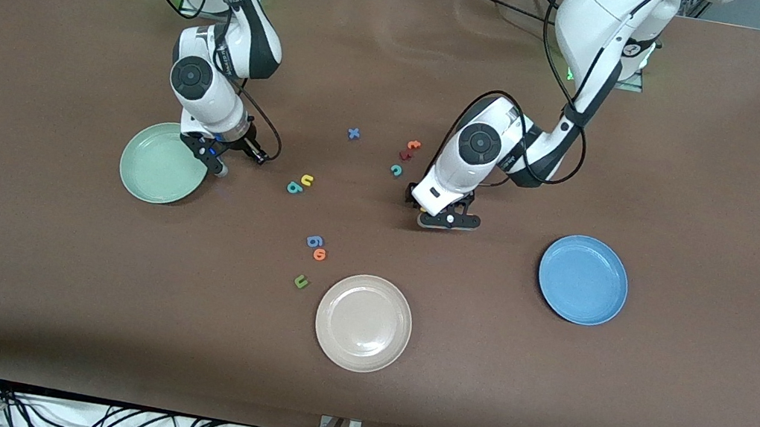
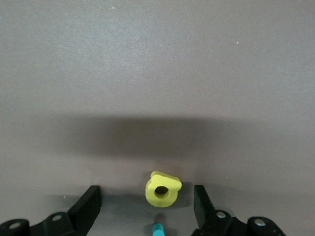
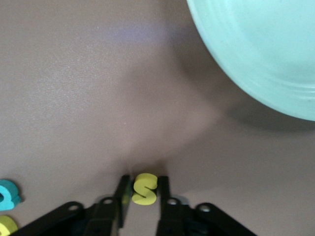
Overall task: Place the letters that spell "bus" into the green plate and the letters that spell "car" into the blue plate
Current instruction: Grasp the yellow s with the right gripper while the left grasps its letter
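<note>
Across the brown table (image 1: 697, 411), as the front view lays it out like a clock face, the green plate (image 1: 161, 162) lies toward 9 o'clock, the blue plate (image 1: 582, 279) toward 4 o'clock and a cream plate (image 1: 364, 323) toward 6 o'clock. All three are bare.

Both arms are cut off at the top of the front view, and their wrists hide what the fingers work on. The right gripper (image 1: 218, 163) is low at the green plate's 2 o'clock rim. Only the right wrist view shows the right gripper (image 3: 143, 189) pinched tight on the yellow s (image 3: 144, 189), with the green plate (image 3: 266, 49) partly out of frame; whether the s is off the cloth cannot be told. The left gripper (image 1: 449, 220) is low over bare table at about 10 o'clock from the blue plate. Only the left wrist view shows its fingers (image 2: 91, 199) spread wide on either side of the yellow a (image 2: 162, 191), clear of it. A teal piece (image 2: 157, 228) beside the a is cut off at the frame edge, its shape unreadable.

Readable foam shapes in the front view:
- teal b (image 1: 293, 188) touching the yellow u (image 1: 307, 179), at 3 o'clock from the green plate
- teal c (image 1: 397, 169), with a dark red letter (image 1: 404, 155), too small to read, and an orange t (image 1: 413, 145) at its 1 o'clock
- blue x (image 1: 353, 133)
- blue 6-shaped letter (image 1: 314, 241), round orange letter (image 1: 319, 254) and green u (image 1: 300, 281), at 10 o'clock from the cream plate
</note>
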### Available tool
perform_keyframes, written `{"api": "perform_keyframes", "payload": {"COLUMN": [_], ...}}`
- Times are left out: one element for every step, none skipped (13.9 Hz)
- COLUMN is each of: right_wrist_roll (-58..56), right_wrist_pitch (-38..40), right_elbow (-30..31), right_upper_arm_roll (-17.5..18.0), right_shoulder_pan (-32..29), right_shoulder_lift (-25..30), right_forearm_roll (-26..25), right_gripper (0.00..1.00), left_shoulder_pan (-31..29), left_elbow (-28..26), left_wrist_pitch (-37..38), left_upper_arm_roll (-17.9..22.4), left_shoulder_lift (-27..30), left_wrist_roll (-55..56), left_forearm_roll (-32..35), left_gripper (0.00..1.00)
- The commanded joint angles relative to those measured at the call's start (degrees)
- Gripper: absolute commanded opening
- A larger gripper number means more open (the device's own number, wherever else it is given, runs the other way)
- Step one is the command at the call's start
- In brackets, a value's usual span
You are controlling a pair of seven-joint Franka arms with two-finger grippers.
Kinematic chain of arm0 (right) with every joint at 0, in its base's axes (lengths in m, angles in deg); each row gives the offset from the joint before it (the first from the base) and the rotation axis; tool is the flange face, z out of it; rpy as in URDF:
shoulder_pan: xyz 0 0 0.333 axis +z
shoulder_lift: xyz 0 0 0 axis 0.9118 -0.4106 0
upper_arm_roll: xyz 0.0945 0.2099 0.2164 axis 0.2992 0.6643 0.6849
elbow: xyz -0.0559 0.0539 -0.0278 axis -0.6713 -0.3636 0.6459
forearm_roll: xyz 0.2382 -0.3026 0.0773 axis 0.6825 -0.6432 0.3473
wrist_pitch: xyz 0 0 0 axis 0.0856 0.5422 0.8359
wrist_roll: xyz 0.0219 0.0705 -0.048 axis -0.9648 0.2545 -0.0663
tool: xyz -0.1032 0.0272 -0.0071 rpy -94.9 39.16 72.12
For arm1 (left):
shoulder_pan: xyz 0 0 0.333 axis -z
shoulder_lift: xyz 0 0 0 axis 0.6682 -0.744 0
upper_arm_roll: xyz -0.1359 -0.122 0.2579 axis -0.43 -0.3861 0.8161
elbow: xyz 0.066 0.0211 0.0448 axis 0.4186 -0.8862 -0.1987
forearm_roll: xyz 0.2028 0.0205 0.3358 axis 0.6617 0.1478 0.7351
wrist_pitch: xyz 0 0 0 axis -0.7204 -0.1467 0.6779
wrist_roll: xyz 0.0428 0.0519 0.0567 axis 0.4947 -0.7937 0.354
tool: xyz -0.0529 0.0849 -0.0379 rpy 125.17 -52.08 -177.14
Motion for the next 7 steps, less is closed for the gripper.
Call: {"api": "perform_keyframes", "payload": {"right_wrist_roll": [-0.3, -0.73, -0.82, -0.83, -0.83, -0.74, -0.74], "right_wrist_pitch": [-0.81, -0.63, 0.93, 4.52, 8.82, 13.12, 17.43], "right_elbow": [0.82, 0.47, 0.12, -1.54, -3.73, -6.19, -8.74], "right_upper_arm_roll": [-0.41, -0.5, -0.68, -1.46, -2.16, -3.13, -3.92], "right_shoulder_pan": [0.68, 0.68, 0.6, 0.6, 0.6, 0.6, 0.6], "right_shoulder_lift": [-0.11, -0.03, 0.41, 0.76, 1.11, 1.55, 1.73], "right_forearm_roll": [0.78, 0.78, 0.52, 0.0, -0.53, -1.4, -2.11], "right_gripper": [0.15, 0.15, 0.15, 0.15, 0.15, 0.13, 0.13], "left_shoulder_pan": [1.59, 1.85, 1.94, 1.94, 2.03, 2.2, 2.2], "left_elbow": [3.2, 3.2, 3.2, 3.2, 3.2, 3.2, 3.2], "left_wrist_pitch": [-0.29, -0.29, -0.29, -0.29, -0.29, -0.29, -0.29], "left_upper_arm_roll": [0.59, 0.59, 0.59, 0.68, 0.59, 0.68, 0.68], "left_shoulder_lift": [-2.82, -2.83, -2.83, -2.83, -2.83, -2.83, -2.83], "left_wrist_roll": [0.81, 0.81, 0.81, 0.81, 0.81, 0.81, 0.81], "left_forearm_roll": [-1.43, -1.43, -1.43, -1.43, -1.43, -1.34, -1.34], "left_gripper": [0.75, 0.66, 0.6, 0.55, 0.47, 0.43, 0.38]}}
